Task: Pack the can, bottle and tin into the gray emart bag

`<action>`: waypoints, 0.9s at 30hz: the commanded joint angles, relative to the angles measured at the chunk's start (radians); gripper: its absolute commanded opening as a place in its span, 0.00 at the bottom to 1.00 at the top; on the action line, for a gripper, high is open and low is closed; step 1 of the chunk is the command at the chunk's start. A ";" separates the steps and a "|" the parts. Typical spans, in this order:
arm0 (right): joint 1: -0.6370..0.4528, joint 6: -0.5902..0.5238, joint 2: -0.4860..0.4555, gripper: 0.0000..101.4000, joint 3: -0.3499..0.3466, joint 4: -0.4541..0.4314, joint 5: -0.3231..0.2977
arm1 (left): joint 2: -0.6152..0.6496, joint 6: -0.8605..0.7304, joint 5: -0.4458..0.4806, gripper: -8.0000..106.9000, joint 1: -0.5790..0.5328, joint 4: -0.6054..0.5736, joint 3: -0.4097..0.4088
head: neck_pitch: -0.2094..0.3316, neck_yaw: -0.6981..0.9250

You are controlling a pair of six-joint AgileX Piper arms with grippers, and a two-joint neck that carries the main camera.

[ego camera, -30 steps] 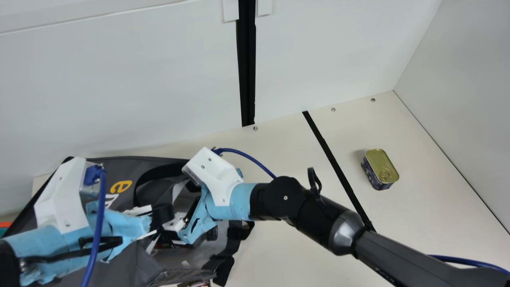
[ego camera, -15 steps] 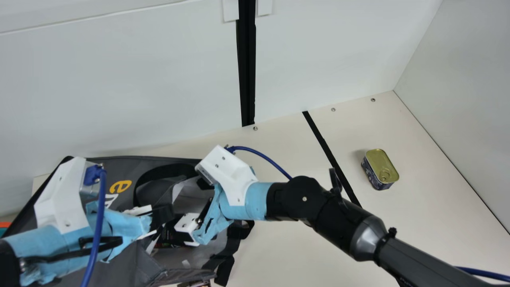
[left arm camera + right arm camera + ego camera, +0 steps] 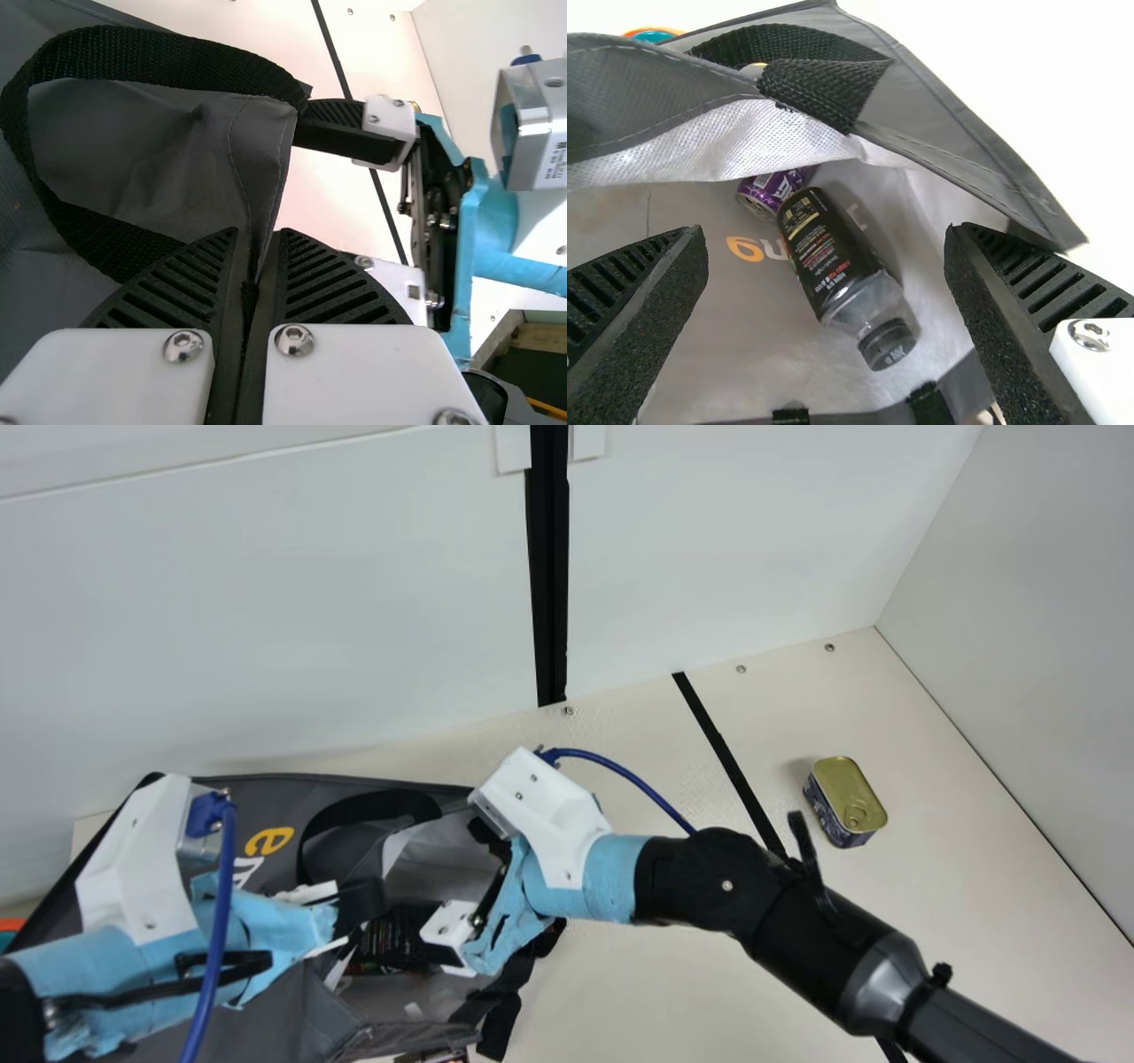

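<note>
The gray emart bag (image 3: 292, 793) lies at the left of the main view. My left gripper (image 3: 354, 908) is at the bag's mouth; in the left wrist view the left gripper (image 3: 259, 237) is shut on a gray fabric edge beside a black handle. At the bag's right side is my right gripper (image 3: 443, 926); seen from its wrist, the right gripper (image 3: 826, 234) stands wide open and holds nothing. Inside the bag lie the dark bottle (image 3: 828, 252) and, at its base end, the purple can (image 3: 757, 195). On the table at the right stands the tin (image 3: 848, 790).
Black tape (image 3: 722, 748) crosses the table between bag and tin. White walls rise at the back and right. An orange and teal object (image 3: 11, 928) is at the left edge, and a small item (image 3: 434, 1056) lies by the bag's lower edge.
My right arm has moved to the right, drawing back from the left gripper and uncovering more of the bag's inside. My left arm, the bag and the tin have stayed put.
</note>
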State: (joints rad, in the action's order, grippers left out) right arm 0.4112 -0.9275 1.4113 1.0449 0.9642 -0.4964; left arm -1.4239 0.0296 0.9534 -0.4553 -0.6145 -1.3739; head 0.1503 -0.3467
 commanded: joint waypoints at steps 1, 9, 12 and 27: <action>-0.004 0.012 -0.011 0.90 -0.002 -0.017 -0.001 | 0.000 0.000 0.000 0.16 0.000 0.000 0.000 | 0.024 -0.002; -0.026 0.061 -0.053 0.90 -0.013 -0.084 -0.010 | 0.000 0.000 0.000 0.16 0.000 0.000 0.000 | 0.024 -0.002; -0.039 0.078 -0.067 0.90 -0.013 -0.110 -0.015 | 0.000 0.000 0.000 0.16 0.000 0.000 0.000 | 0.024 -0.002; -0.161 0.108 -0.118 0.90 -0.017 -0.209 -0.050 | 0.000 0.000 0.000 0.16 0.000 0.000 0.000 | 0.024 -0.002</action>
State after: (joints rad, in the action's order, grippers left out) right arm 0.2612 -0.8148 1.2940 1.0302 0.7588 -0.5423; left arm -1.4239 0.0296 0.9534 -0.4553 -0.6145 -1.3739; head 0.1519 -0.3482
